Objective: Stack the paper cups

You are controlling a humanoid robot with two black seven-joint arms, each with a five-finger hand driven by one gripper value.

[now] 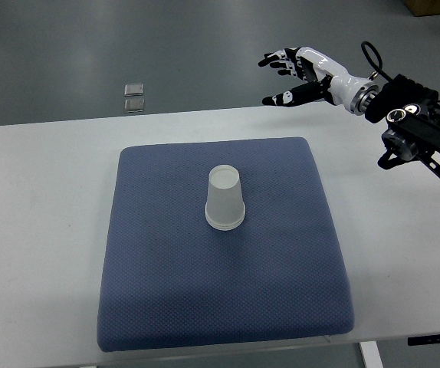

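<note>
- Frankly, I judged the careful move was lowering my right hand (293, 73), fingers spread and empty, over the cup.
- Upside-down paper cup (225, 198), possibly several nested, stood mid blue pad (166, 291) on the bench (44, 230), well apart from the hand, below-left of it.

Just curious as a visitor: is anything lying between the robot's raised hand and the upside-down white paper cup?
Nothing: the top view shows only bare blue cushion between the right hand and cup.
</note>
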